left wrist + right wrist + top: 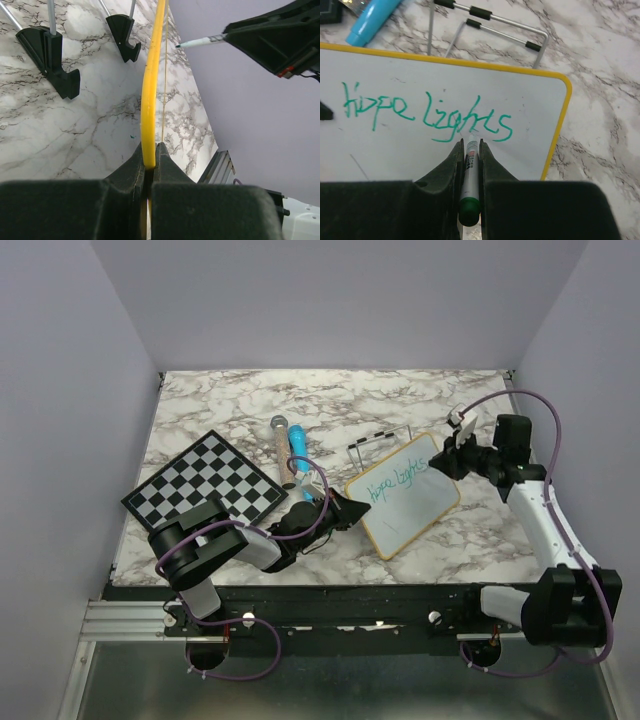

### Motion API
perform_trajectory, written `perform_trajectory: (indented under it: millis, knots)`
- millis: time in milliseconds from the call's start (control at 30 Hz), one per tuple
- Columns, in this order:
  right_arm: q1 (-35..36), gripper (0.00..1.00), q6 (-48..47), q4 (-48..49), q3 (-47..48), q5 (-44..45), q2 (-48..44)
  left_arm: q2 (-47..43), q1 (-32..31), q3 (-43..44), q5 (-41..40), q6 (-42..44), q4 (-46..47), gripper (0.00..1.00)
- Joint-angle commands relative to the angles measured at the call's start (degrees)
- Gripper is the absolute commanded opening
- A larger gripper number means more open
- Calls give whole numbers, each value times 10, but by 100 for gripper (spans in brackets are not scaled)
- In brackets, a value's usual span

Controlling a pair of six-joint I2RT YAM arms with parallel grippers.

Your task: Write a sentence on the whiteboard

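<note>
Right fingers [470, 146] closest to the lens: pinched shut on a green marker [469, 180]. Its tip points at the whiteboard [380, 155], just under the last letters of the sentence [427, 114]. Green script reads "Hope Lights", one line. From the left wrist view the tip looks a hair off the board face; contact not certain.

Left fingers [149, 156] closed on the board's yellow rim at its near-left short end, steadying it.

Whiteboard sits right of the middle of the table [200, 410], long axis running diagonally from near-left toward the far-right corner. The writing follows that axis. Right arm is the one over it, reaching in from the right edge. Blank white lies below the written line, on the side toward the right wrist. My guess: further words go there, so the pen would need to shift toward the left fingers' end.

Around: wire stand [380, 445] just beyond the board's far long edge, blue marker [298, 445] left of that, chessboard [205, 485] toward the left edge. None lies in the pen's way; the left fingers on the rim are the nearest obstacle.
</note>
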Motion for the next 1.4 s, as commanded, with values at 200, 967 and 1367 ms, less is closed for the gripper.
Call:
perform_trajectory:
  millis: [200, 967, 1367]
  knots:
    - [-1, 1, 59, -40, 33, -112, -111, -1, -2, 1, 15, 18, 2, 0]
    - [15, 1, -45, -130, -34, -210, -147, 10, -10, 17, -18, -16, 4, 0]
    - [41, 1, -64, -131, -48, -180, -155, 13, -15, 21, -26, -34, 6, 0]
